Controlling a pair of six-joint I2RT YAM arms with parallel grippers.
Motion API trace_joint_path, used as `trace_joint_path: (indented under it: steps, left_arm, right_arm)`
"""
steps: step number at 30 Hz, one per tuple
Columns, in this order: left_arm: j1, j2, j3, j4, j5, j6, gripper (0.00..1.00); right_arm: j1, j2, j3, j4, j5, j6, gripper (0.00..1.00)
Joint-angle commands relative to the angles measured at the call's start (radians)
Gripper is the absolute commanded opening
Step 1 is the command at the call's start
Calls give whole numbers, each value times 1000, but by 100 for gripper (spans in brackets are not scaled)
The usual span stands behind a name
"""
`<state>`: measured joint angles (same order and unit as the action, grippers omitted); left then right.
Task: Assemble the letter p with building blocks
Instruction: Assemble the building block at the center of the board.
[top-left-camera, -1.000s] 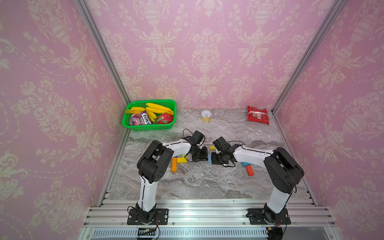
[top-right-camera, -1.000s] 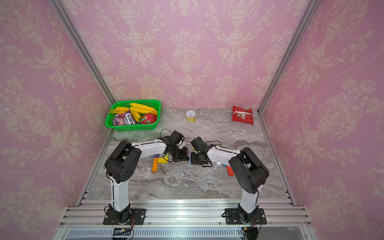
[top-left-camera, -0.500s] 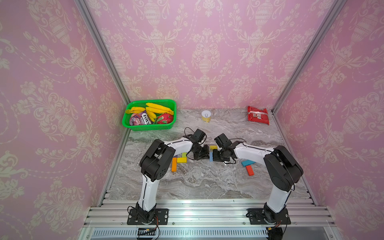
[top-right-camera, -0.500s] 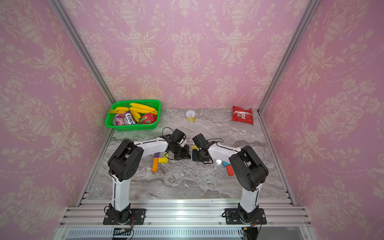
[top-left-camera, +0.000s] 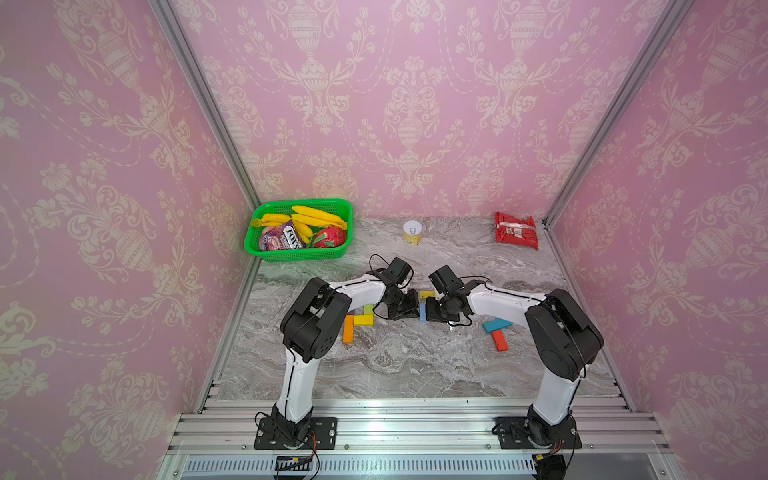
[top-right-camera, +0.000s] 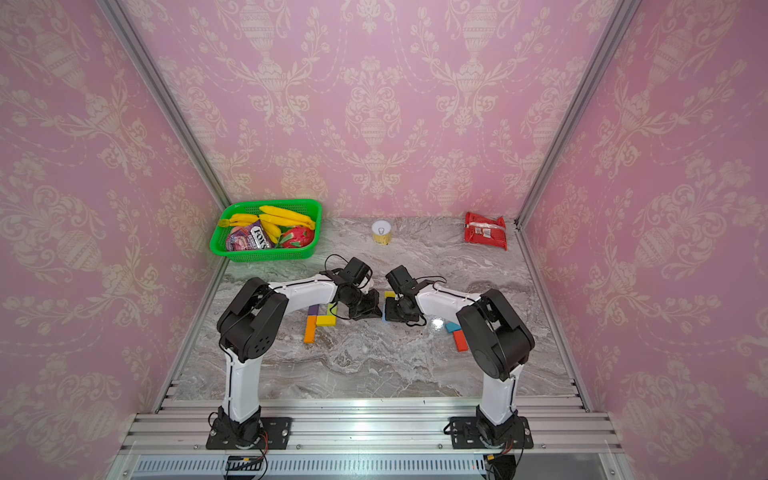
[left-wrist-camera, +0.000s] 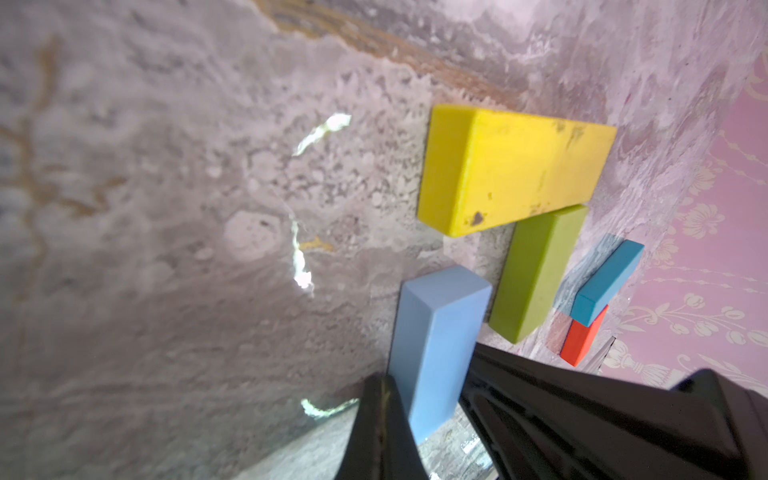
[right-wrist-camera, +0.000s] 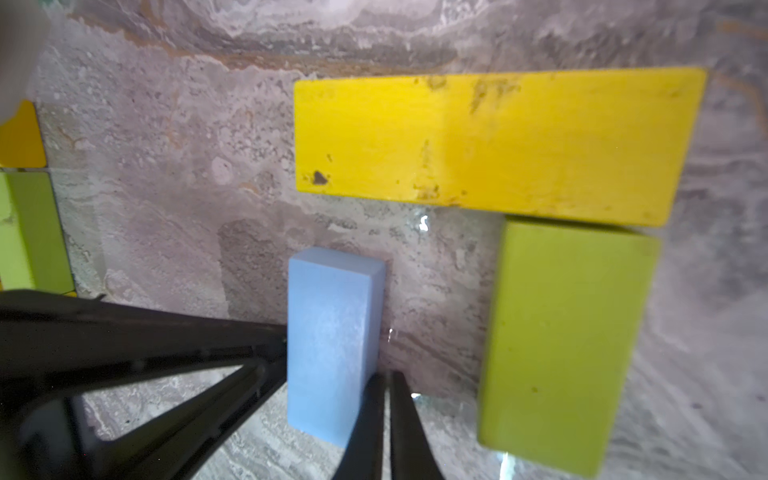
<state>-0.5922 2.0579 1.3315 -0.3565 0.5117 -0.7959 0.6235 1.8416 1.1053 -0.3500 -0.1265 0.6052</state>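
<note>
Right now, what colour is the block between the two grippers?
The block is light blue; the right wrist view shows it best.

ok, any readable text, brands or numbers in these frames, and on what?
"FOX'S": on the purple candy packet in the green basket, readable in both top views.
Red snack packet: has a white label, print too small to read.
Yellow can: nothing legible.
Building blocks: plain, no markings.

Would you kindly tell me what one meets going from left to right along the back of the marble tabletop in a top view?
A green plastic basket holding bananas → a small yellow can standing upright → a red snack packet lying flat.
</note>
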Motion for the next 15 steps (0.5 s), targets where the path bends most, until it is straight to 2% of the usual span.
trace_joint_path:
  steps: [1,15]
  left_arm:
    - [2,26,36,-13,11,-11,0]
    - [4,36,62,-30,7,-4,0]
  right_arm:
    - [-7,22,39,-22,-16,-21,9]
    - [-21,35,77,-38,-21,-47,9]
